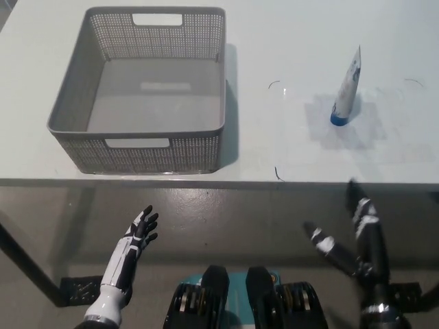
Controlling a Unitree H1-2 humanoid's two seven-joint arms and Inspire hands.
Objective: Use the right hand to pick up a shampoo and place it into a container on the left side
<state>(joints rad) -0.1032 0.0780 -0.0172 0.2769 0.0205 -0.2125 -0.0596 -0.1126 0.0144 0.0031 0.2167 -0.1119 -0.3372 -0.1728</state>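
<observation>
One big white desk [384, 157] holds two things. On its left part sits a grey plastic basket [137, 147] with tiny holes and cut-out handles. Well apart, to the right, a white tube of shampoo [347, 92] stands on its blue cap. Below the desk edge, the black right hand [353, 240] and the white left hand [134, 240] hang, fingers spread, holding nothing.

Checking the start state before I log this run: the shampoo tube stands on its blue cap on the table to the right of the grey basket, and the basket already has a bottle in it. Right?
Not quite. The head view shows the grey basket holding nothing. The rest stands: the shampoo tube stands on its blue cap on the table, to the basket's right.
</observation>
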